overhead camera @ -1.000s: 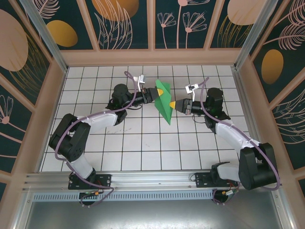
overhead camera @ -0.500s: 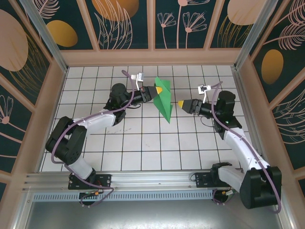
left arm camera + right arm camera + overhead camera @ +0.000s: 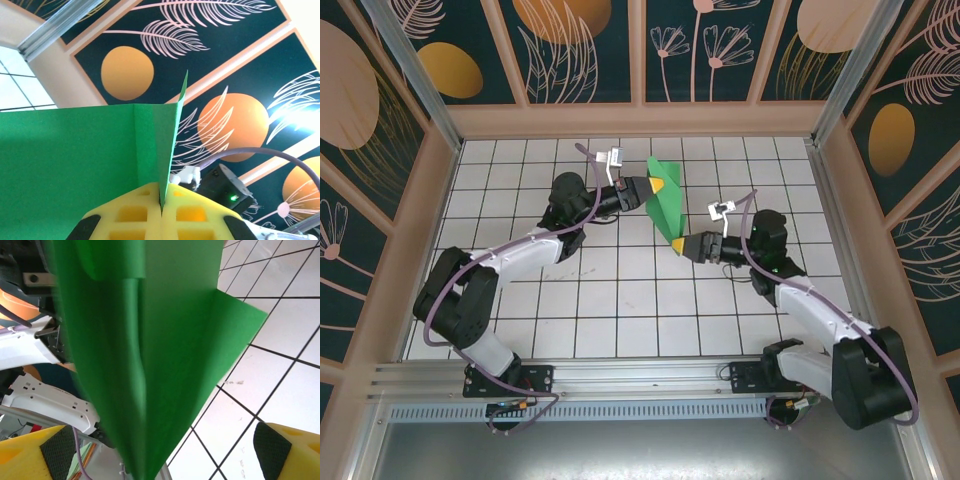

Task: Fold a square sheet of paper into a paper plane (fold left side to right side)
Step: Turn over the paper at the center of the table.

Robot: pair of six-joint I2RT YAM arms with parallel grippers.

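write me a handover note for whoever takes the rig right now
Left hand: shut on the plane, pinching its upper part at a crease.
Right hand: open, fingers either side of the plane's lower tip, not gripping.
Plane: green, folded to a pointed wedge, held edge-up over the tiles mid-table.
Done: main folds look in.
Left: probably close the right hand on the tip, press any last crease, set it down.

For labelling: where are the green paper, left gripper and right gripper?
green paper (image 3: 670,208), top view, middle of sheet.
left gripper (image 3: 658,186), top view, tip of shut jaws.
right gripper (image 3: 678,244), top view, between its open jaws.
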